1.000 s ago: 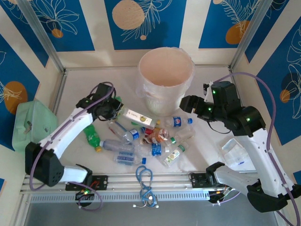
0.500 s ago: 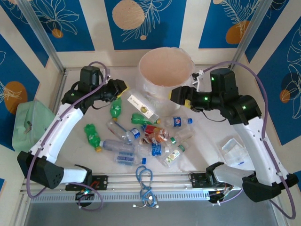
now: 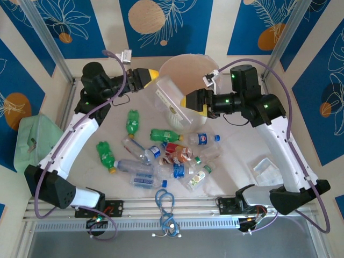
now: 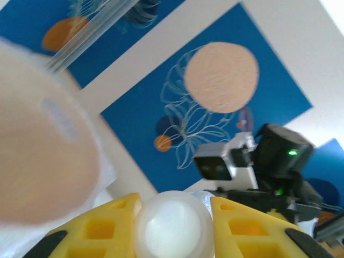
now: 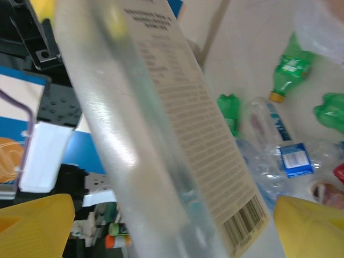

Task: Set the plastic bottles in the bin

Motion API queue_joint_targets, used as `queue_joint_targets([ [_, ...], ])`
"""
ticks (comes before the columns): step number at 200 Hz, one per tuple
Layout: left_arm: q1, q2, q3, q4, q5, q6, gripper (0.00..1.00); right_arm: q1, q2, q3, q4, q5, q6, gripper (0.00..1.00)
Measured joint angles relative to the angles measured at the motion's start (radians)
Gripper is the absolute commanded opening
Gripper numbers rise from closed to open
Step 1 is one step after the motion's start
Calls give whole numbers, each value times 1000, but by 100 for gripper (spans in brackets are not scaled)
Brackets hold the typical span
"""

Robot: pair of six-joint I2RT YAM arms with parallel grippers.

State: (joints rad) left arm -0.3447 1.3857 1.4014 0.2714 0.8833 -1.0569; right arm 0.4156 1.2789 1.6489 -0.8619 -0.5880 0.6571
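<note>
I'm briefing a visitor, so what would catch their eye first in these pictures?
The left gripper holds one clear bottle aloft, at the near rim of the bin. In front of it, a heap of small bottles lies on the white table.

On my left wrist feed the bin is a blur, and the white round thing between the left fingers is too soft to name. The clear bottle runs off the right wrist frame at both ends; the right fingers don't grip it.
</note>
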Motion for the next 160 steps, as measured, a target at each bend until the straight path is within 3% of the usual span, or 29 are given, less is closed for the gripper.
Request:
queue_joint_targets([
  [38, 0, 94, 11, 388, 48, -200, 16, -8, -40, -80, 137, -112, 78, 93],
  [66, 0, 188, 32, 565, 53, -337, 17, -8, -61, -108, 208, -153, 121, 87],
  [100, 0, 232, 64, 687, 69, -451, 18, -8, -85, -121, 259, -164, 148, 79],
  [119, 0, 233, 79, 727, 90, -481, 18, -5, -95, -127, 284, -170, 156, 70],
  [150, 0, 246, 95, 773, 106, -515, 18, 2, -98, -133, 319, -176, 166, 64],
  [160, 0, 259, 101, 790, 108, -531, 23, 3, -98, -134, 324, -175, 164, 61],
])
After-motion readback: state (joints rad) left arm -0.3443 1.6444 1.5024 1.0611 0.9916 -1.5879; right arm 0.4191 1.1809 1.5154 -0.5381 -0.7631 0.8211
